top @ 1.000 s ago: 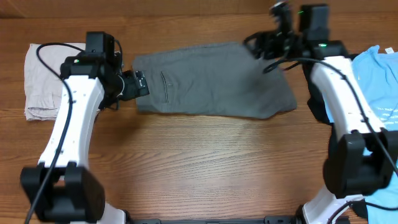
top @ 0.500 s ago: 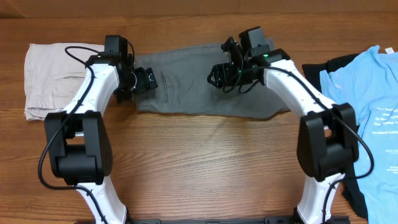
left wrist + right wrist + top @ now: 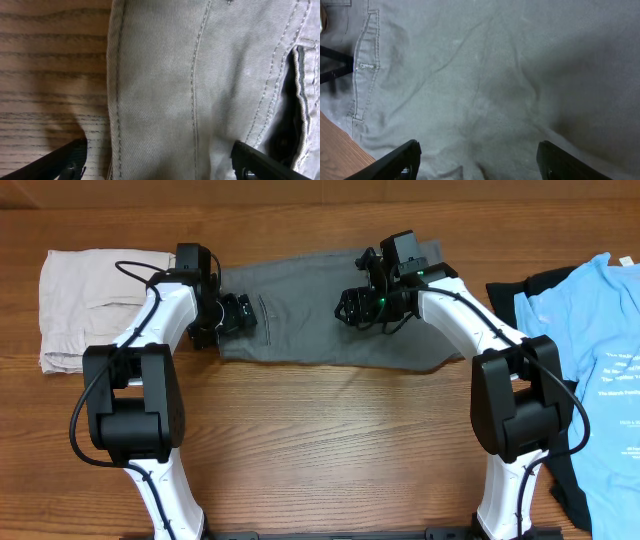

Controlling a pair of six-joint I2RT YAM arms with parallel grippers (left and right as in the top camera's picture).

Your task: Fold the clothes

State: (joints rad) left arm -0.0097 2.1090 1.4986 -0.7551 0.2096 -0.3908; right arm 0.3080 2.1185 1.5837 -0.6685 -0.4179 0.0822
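The mid-grey shorts [image 3: 300, 325] lie folded flat at the table's far middle, slit back pocket toward the left. My left gripper [image 3: 243, 314] is open over their left edge; the left wrist view shows the hem seams [image 3: 165, 90] between its spread fingers [image 3: 160, 162] and the pocket slit to the right. My right gripper [image 3: 350, 307] is open over the shorts' middle; the right wrist view shows wrinkled grey cloth [image 3: 495, 90] between its fingers [image 3: 477, 160]. Folded beige shorts [image 3: 75, 305] lie far left. A light-blue printed T-shirt [image 3: 590, 350] lies on a black garment [image 3: 510, 295] at the right.
The wooden table [image 3: 320, 440] carries both arm bases at the near edge. The black garment also shows at the near right corner [image 3: 565, 490].
The right arm swung left from the shorts' right end to their middle. The left gripper moved slightly right onto the left edge.
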